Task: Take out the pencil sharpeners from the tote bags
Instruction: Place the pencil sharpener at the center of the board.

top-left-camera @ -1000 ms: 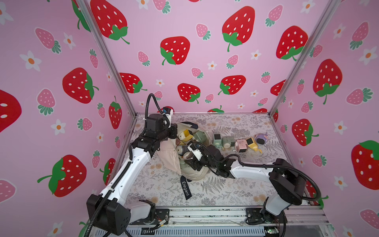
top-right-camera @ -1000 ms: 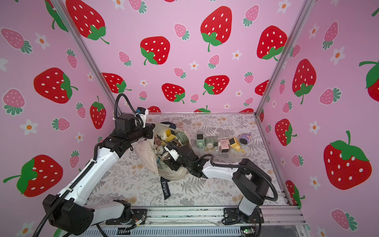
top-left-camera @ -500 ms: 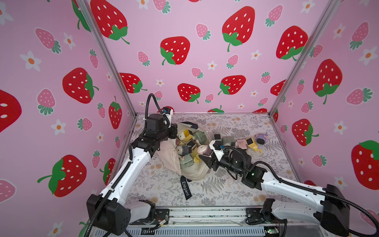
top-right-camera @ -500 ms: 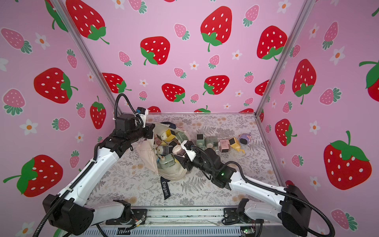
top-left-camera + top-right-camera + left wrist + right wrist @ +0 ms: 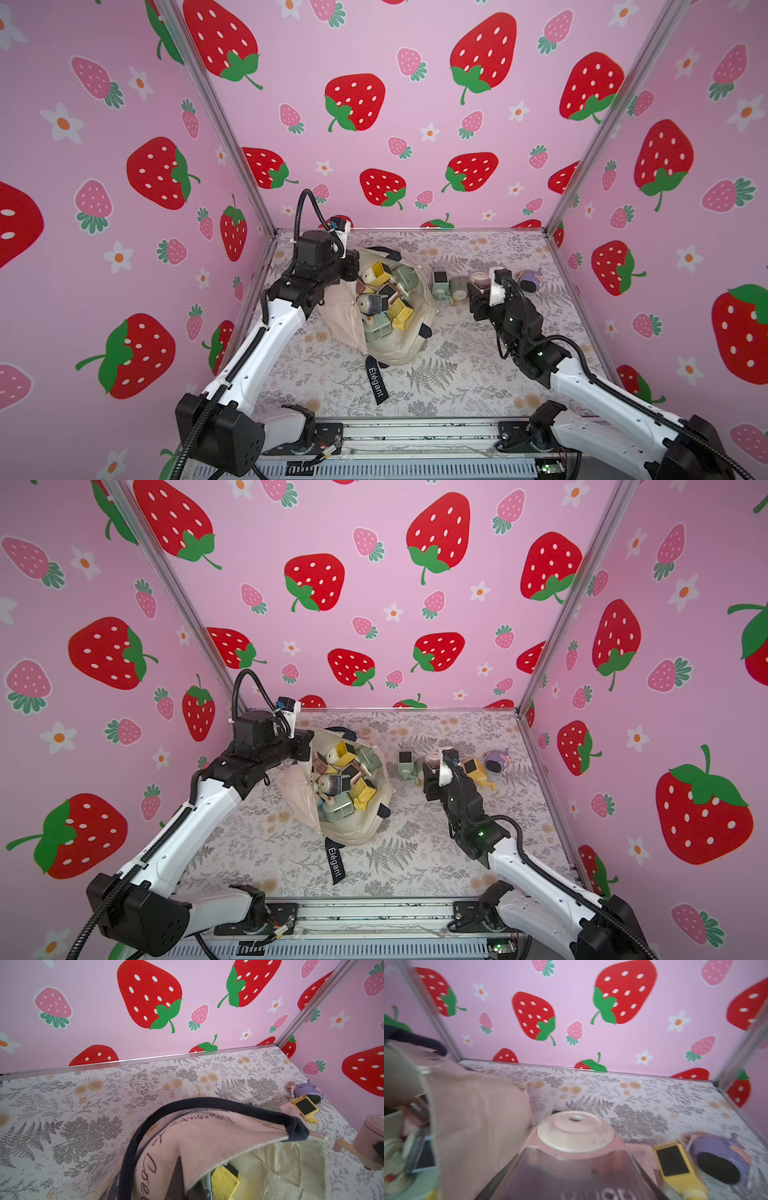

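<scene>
While gripped, pink sharpener (image 5: 575, 1136) fills right hand (image 5: 477, 291).

Strawberry-print pink walls (image 5: 291, 62), grey fern-print counter (image 5: 457, 386), cream tote bag (image 5: 345, 311) with navy handles (image 5: 207, 1103), sage and yellow pencil sharpeners (image 5: 376, 303), pink pencil sharpeners (image 5: 575, 1132).

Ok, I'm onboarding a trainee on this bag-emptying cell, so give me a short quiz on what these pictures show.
1. True or false: the cream canvas tote bag is empty.
2. Whose jaws pinch the tote's rim: the left gripper or the right gripper?
3. The small boxy plastic sharpener between the right jaws is: A pink, B blue, C green.
Key: 1 false, pastel sharpeners lie inside; 2 left gripper; 3 A.
</scene>
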You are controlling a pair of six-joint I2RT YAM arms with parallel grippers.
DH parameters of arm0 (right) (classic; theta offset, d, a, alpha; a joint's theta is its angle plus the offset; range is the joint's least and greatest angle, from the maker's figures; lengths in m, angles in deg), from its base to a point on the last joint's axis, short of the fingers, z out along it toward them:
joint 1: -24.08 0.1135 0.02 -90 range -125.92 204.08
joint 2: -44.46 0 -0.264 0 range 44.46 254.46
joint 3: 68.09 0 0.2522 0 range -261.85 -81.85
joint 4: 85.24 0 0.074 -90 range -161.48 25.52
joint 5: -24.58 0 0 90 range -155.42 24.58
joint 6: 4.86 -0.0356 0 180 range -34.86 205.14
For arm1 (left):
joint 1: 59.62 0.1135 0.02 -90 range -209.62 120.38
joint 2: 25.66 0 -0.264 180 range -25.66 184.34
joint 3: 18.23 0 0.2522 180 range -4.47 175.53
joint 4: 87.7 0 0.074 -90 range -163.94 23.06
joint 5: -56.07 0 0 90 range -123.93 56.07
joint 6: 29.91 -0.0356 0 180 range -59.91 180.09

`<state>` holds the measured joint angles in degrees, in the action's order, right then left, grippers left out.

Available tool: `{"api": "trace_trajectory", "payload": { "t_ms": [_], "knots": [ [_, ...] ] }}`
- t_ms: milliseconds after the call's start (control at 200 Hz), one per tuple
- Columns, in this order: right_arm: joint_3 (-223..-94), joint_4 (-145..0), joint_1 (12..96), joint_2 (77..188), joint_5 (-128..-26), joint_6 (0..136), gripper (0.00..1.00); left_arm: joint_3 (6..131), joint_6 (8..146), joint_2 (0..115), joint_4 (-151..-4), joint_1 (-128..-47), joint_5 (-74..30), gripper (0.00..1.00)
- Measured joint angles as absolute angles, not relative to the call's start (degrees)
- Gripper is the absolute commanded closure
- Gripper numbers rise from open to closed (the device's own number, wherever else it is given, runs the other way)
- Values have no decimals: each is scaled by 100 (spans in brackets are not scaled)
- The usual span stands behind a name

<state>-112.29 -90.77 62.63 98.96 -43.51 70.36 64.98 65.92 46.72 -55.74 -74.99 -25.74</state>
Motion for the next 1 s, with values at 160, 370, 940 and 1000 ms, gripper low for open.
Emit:
{"api": "trace_trajectory", "payload": {
  "t_ms": [160, 370, 940, 1000],
  "knots": [
    [-11227, -8795, 5236, 10067, -3905, 6575, 60, 6498, 6592, 4680, -5589, -7499, -2570, 100],
    [-11242, -8598, 3699, 10635, -3938, 5952, 57, 6498, 6594, 4711, -5622, -7497, -2561, 100],
    [-11546, -9009, 1491, 12810, -4963, 4446, 54, 6533, 6599, 4840, -5729, -7482, -2485, 100],
    [-11625, -9203, 1402, 13113, -5116, 4308, 53, 6555, 6601, 4866, -5729, -7482, -2483, 100]
  ]
}}
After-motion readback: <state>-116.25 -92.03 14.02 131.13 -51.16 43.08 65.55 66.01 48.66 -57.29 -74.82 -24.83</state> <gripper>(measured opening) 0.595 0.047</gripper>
